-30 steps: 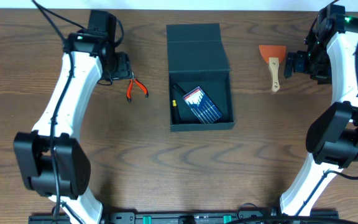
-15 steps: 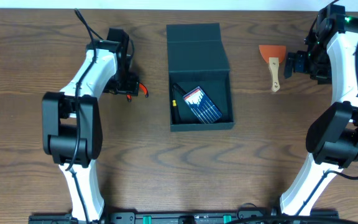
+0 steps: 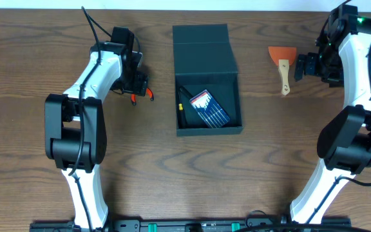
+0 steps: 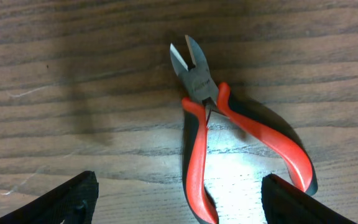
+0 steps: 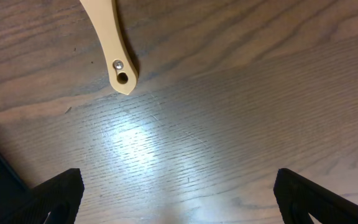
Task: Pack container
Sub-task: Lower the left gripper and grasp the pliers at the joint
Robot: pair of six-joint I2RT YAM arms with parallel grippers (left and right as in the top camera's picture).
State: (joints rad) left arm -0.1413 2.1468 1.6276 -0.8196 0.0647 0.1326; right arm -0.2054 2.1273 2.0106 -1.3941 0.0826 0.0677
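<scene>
Centrally on the wooden table (image 3: 172,174), the dark box (image 3: 205,55) is sitting with its flap lid folded back toward the far edge. A red-and-blue card of small tools (image 3: 208,108) is already lying inside, with some room seeming to be left around it.

Just left of the box, the left gripper (image 4: 180,198) has swung in over the red-handled pliers (image 4: 202,93) within the last second. Its fingers are spreading to either side of the handles, touching nothing yet, so the pliers are probably going in next.

Right of the box, the right gripper (image 5: 182,196) is hanging unmoved beside the scraper (image 3: 283,64), spread wide and holding nothing.

Bare wood is lying between each tool and the box. The box walls are the edges to lift over.
</scene>
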